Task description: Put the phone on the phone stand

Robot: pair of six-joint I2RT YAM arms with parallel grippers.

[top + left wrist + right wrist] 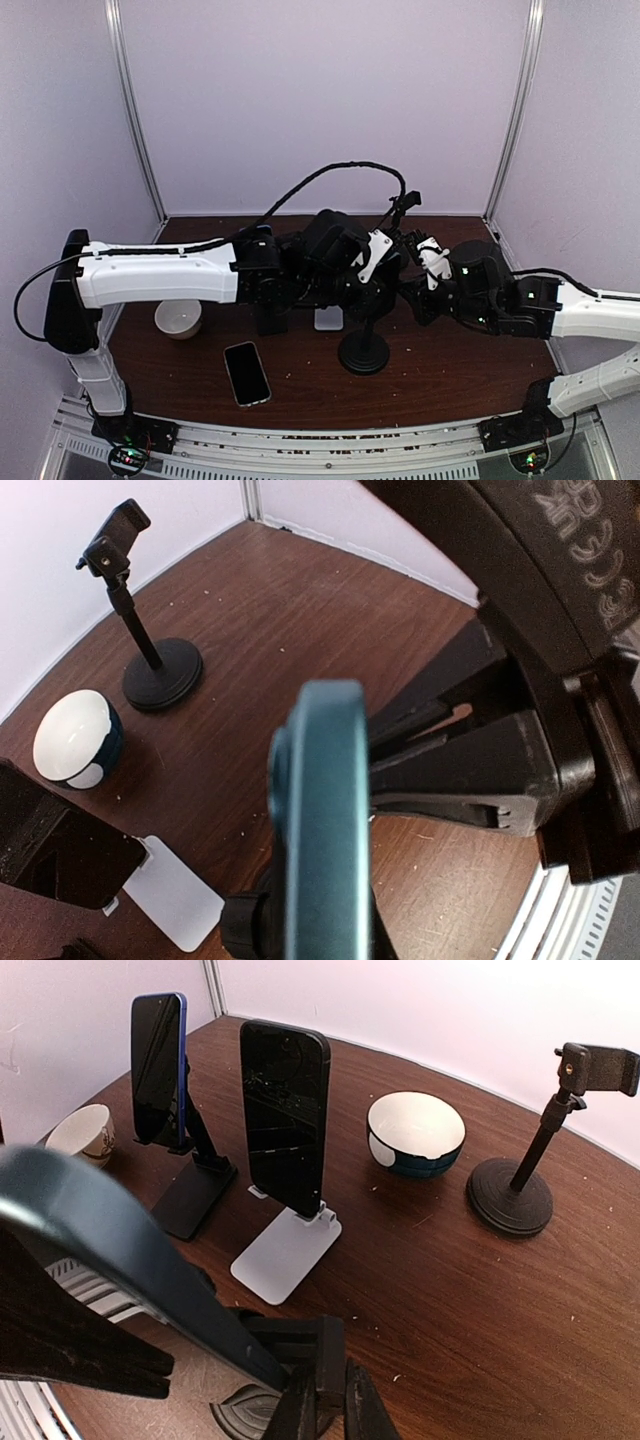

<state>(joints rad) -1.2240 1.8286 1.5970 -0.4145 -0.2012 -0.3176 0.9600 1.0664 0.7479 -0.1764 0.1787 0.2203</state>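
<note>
— So, what's around you, left to right?
— A white bowl (178,318) and a spare phone (246,373) lying flat. Then a blue phone (158,1070) on a black stand (195,1195), a black phone (285,1115) on a white stand (285,1255), a blue-and-white bowl (415,1135), and a spare clamp stand (515,1185).
— Your arms?
— Both reach in low and meet mid-table above the round-base phone stand (363,352). My left gripper (395,765) is closed, its tips against the teal phone (320,820); I can't tell if it's pinching. My right gripper (150,1360) is clamped narrow on that phone, whose lower end meets the stand's clamp.
— Surface?
— A dark wood table (450,370) with crumbs, and pale lilac walls (320,100).
</note>
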